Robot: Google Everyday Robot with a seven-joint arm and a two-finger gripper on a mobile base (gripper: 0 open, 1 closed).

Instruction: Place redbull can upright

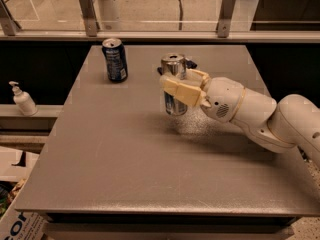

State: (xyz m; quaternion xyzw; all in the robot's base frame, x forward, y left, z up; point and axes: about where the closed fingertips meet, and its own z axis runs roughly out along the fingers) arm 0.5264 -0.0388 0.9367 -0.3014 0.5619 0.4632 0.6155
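Note:
The redbull can (175, 104) is slim and silver with a shiny top. It stands upright near the middle of the grey table (150, 169), its base at or just above the surface. My gripper (176, 75) reaches in from the right and is shut on the can's upper half. One cream finger (181, 90) crosses the can's front; the other is behind it, mostly hidden. The white arm (260, 116) stretches to the right edge of the view.
A wider dark blue can (115, 60) stands upright at the table's back left. A white pump bottle (22, 100) sits on a ledge to the left. A glass railing with posts (87, 11) runs behind the table. A cardboard box (15, 226) lies at the lower left.

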